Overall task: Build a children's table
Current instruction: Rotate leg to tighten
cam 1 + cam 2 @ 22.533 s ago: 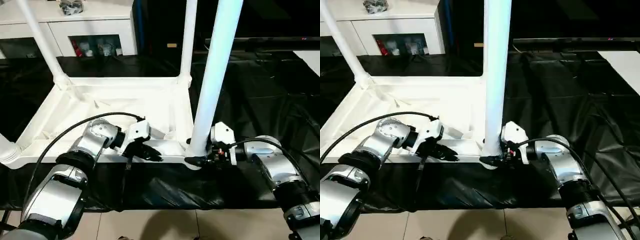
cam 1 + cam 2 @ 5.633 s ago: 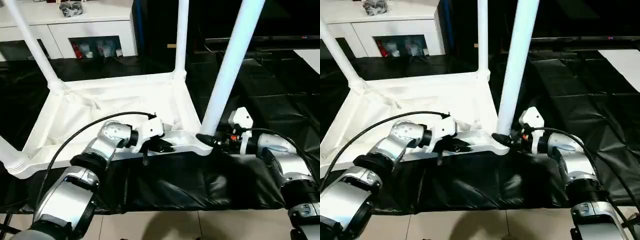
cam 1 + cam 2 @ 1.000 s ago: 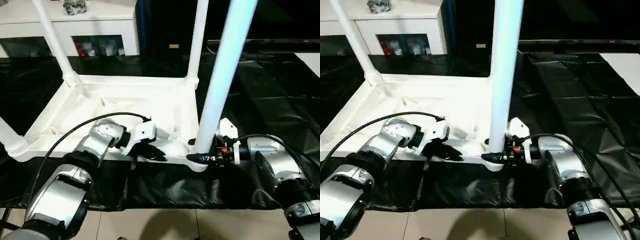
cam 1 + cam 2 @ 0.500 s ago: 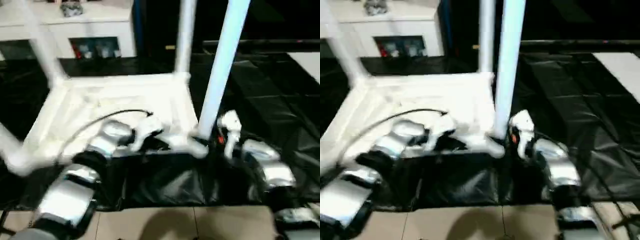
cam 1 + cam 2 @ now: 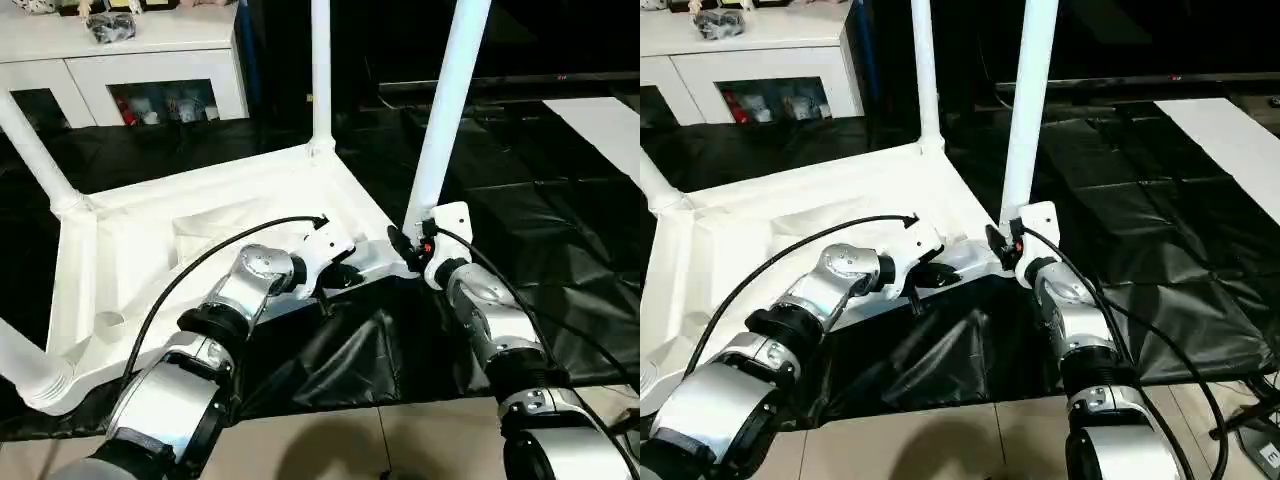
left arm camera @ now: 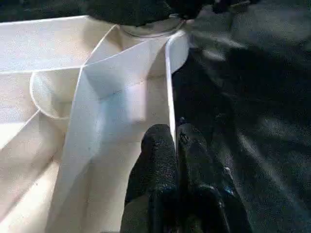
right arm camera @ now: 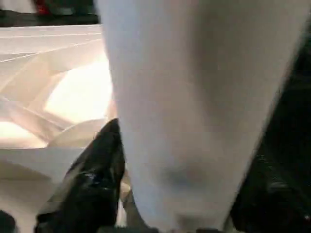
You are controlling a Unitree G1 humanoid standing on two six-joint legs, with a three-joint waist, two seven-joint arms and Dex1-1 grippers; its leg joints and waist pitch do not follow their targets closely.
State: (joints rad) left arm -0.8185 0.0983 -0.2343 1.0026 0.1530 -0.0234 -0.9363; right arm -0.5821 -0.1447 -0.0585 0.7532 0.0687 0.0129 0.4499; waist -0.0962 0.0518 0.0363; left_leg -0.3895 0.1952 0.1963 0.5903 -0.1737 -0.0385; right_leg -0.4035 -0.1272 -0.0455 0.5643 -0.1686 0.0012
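Observation:
The children's table lies upside down on black cloth, its white ribbed tabletop (image 5: 90, 270) skewed to me with legs standing up from the corners. My left gripper (image 5: 345, 277) is shut on the thin near rim; in the left wrist view the rim wall (image 6: 170, 92) runs down between the black fingers (image 6: 158, 155). My right gripper (image 5: 408, 243) is at the near right corner, shut on the foot of the leg (image 5: 445, 110) there. In the right wrist view that leg (image 7: 194, 97) passes between the fingers (image 7: 92, 179). Other legs rise at the far corner (image 5: 320, 70) and on the left (image 5: 30, 150).
A white cabinet with glass doors (image 5: 130, 60) stands at the back left. Black cloth (image 5: 560, 200) covers the work surface, bunched under the near rim. Tiled floor (image 5: 400, 440) lies along the near edge, and a white sheet (image 5: 600, 120) at the back right.
The tabletop has turned on the cloth, its near right corner swinging away from me while both grippers stayed on it. The view has shifted too.

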